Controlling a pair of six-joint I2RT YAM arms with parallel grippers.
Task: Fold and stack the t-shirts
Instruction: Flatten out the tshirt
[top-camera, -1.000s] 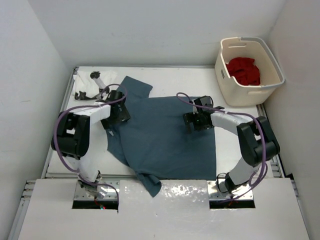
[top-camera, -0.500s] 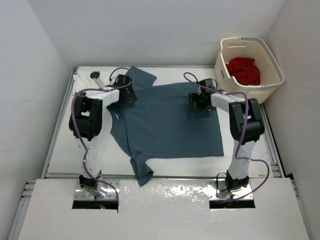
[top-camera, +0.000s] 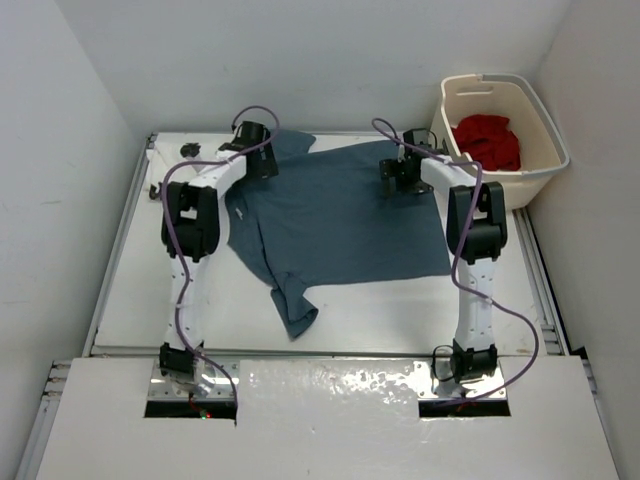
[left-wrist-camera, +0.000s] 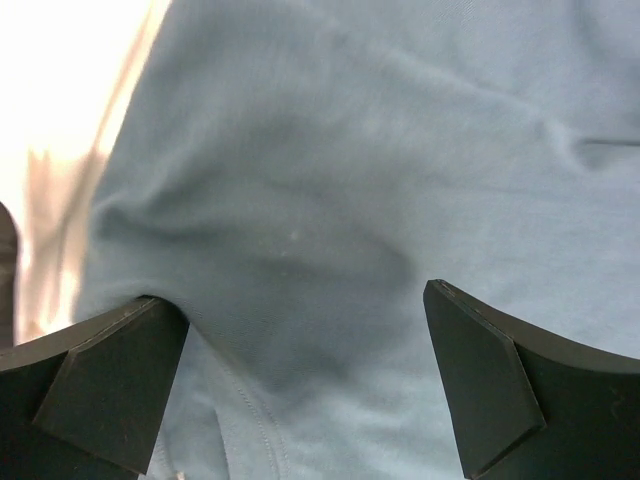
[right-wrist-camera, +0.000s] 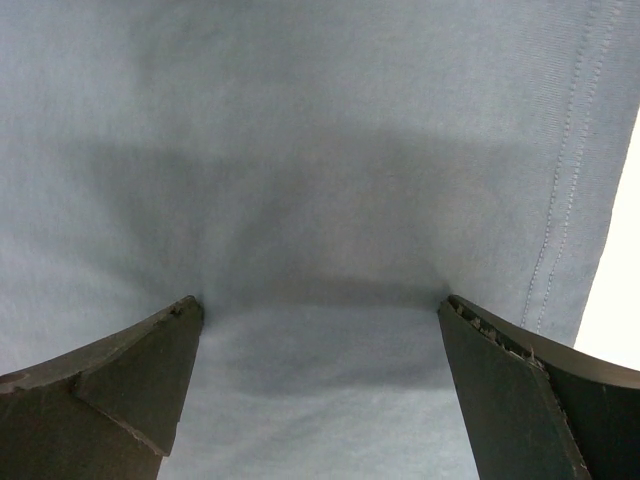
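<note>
The dusty blue-grey t-shirt lies spread on the table, with one sleeve trailing toward the near edge. My left gripper is open, its fingertips resting on the cloth at the shirt's far left corner; the shirt fills the left wrist view between the jaws. My right gripper is open on the far right part of the shirt, near its hem, with cloth between the jaws. The red t-shirt lies in the basket. The white t-shirt lies crumpled at the far left corner of the table.
The cream laundry basket stands at the far right corner, close to my right arm. Small dark objects lie at the far left of the table. White walls enclose the table on three sides.
Both arms have stretched toward the far side of the table, dragging the blue-grey shirt away from the near edge and spreading it flatter. The sleeve no longer hangs over the front edge.
</note>
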